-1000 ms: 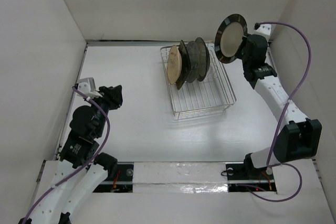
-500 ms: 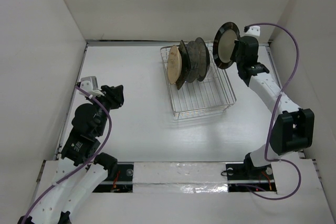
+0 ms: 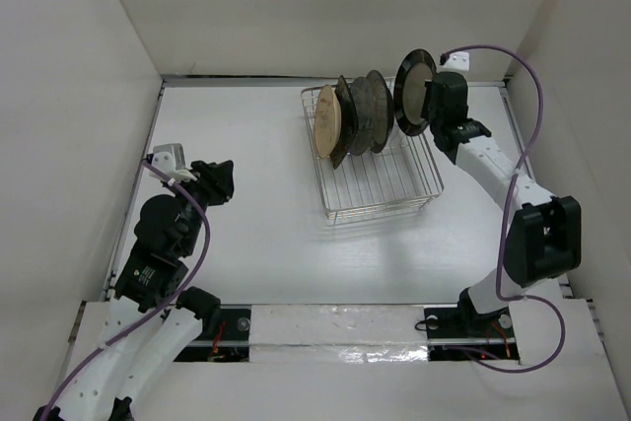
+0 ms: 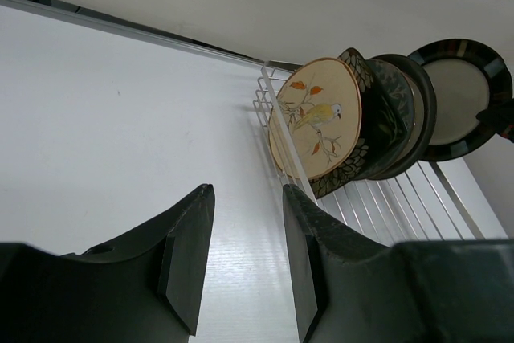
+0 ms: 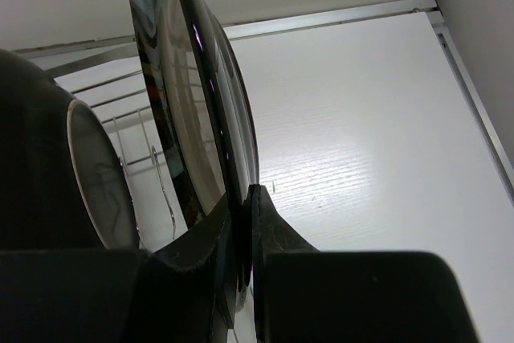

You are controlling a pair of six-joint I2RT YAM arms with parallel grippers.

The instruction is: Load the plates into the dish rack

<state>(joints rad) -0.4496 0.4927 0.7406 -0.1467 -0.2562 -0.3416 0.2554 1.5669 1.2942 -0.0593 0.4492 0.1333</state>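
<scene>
Right now the cream-centred plate (image 3: 414, 93) hangs in the air on its edge over the far right corner of the dish rack (image 3: 385, 184), with its face turned left toward the plates already standing there. The right arm's fingers (image 5: 259, 226) are pinched tight on its dark rim from the right, so the plate lies to the left of them. Its flat runs near-to-far, in line with the others. Just beside it on the left stands a dark round plate (image 3: 378, 110), then a black patterned plate (image 3: 343, 125), then the tan plate (image 3: 328, 122) at the left end. I'd say the free slot is below and slightly left, so the plate wants lowering. The left arm's fingers (image 4: 191, 242) are parted and hold nothing, well apart over the surface (image 3: 246, 145) at the near left. The right arm is plainly the nearer.
</scene>
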